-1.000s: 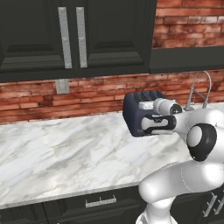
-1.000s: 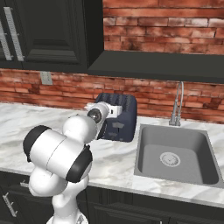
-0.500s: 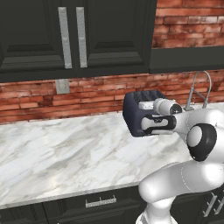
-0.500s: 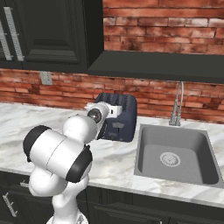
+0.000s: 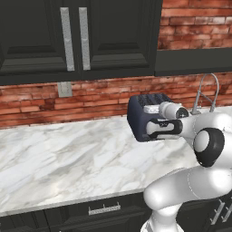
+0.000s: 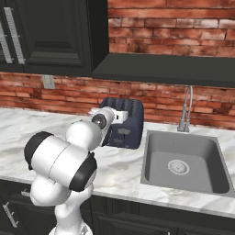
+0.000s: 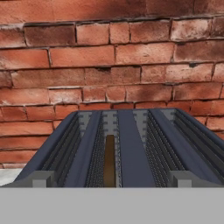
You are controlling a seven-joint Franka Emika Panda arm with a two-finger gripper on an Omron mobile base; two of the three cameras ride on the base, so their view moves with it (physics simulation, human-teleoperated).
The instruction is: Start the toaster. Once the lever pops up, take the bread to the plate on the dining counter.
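The dark navy toaster (image 5: 141, 113) (image 6: 131, 110) (image 7: 131, 144) stands on the marble worktop against the brick wall. The bread (image 7: 109, 162) is a thin brown slice standing upright, deep in the second from the left of its four top slots. My gripper (image 5: 152, 129) (image 6: 120, 127) is pressed up to the toaster's near end face at about top height, pointing along the slots toward the wall. It is open and holds nothing. The plate and the dining counter are out of view.
A steel sink (image 6: 183, 160) with a tall faucet (image 6: 187, 108) (image 5: 206, 93) lies just right of the toaster. Black upper cabinets (image 5: 72, 36) hang overhead. The marble worktop (image 5: 68, 158) stretches left, with a wall outlet (image 5: 64, 89) above it and black drawers (image 5: 104, 210) below.
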